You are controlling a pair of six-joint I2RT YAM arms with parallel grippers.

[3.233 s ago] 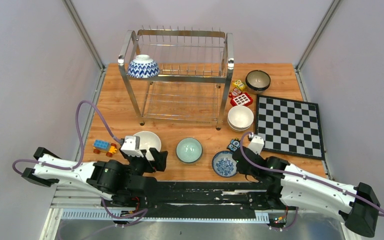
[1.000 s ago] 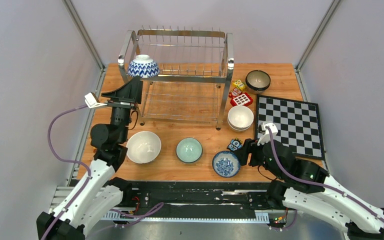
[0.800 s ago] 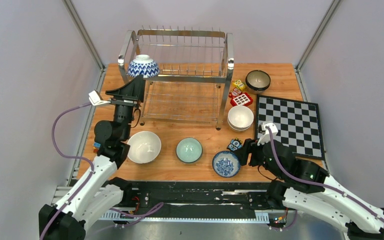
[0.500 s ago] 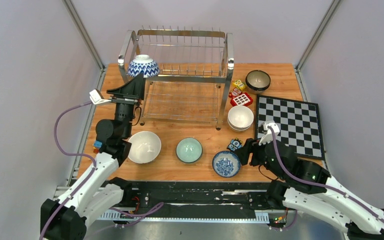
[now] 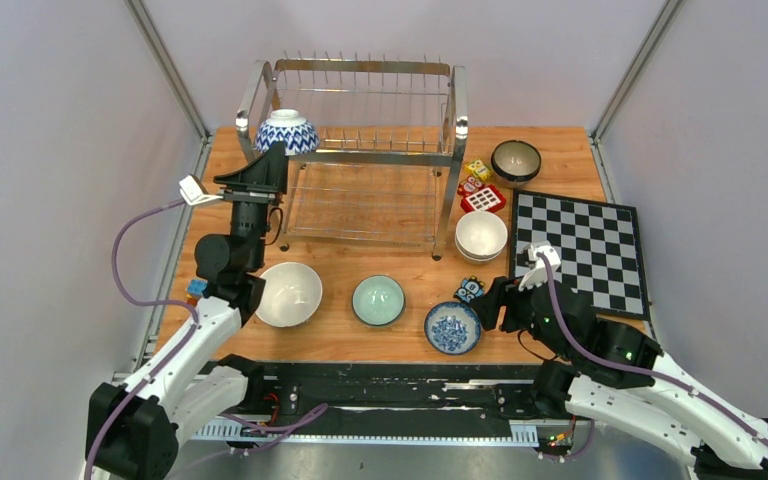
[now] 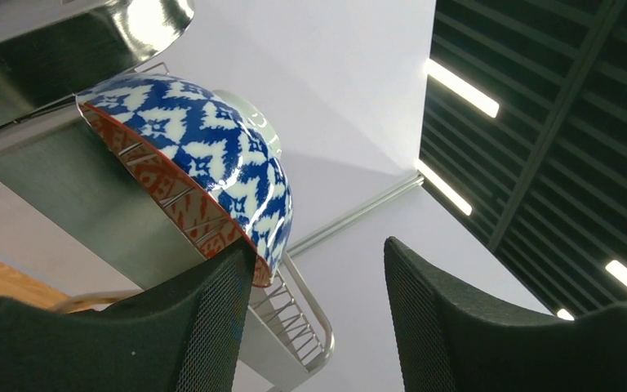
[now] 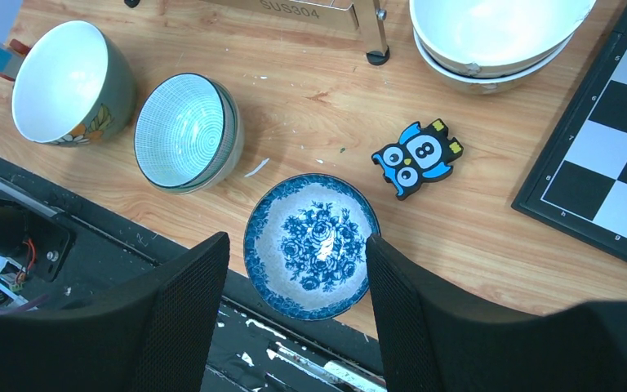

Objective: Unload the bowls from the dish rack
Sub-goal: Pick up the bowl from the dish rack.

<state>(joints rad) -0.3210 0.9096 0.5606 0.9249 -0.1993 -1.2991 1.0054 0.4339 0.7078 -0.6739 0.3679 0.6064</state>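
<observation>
A blue-and-white patterned bowl (image 5: 286, 135) sits upside down at the left end of the dish rack's (image 5: 360, 67) upper tier. My left gripper (image 5: 268, 163) points up at it from just below, open. In the left wrist view the bowl's (image 6: 204, 155) red-lined rim rests at the tip of the left finger (image 6: 212, 318), just inside the gap of the gripper (image 6: 318, 245). My right gripper (image 7: 294, 238) hangs open above a blue floral bowl (image 7: 310, 204) on the table near the front edge (image 5: 450, 328).
On the table stand a white bowl (image 5: 287, 293), a celadon bowl (image 5: 378, 300), stacked white bowls (image 5: 481, 236) and a dark bowl (image 5: 516, 160). A chessboard (image 5: 580, 250) lies at the right. An owl toy (image 7: 418, 158) and toy blocks (image 5: 478, 185) lie nearby.
The left arm has risen from the table's front to the rack, crept closer to the patterned bowl, and its jaws have narrowed. The right arm barely moved in the last second.
</observation>
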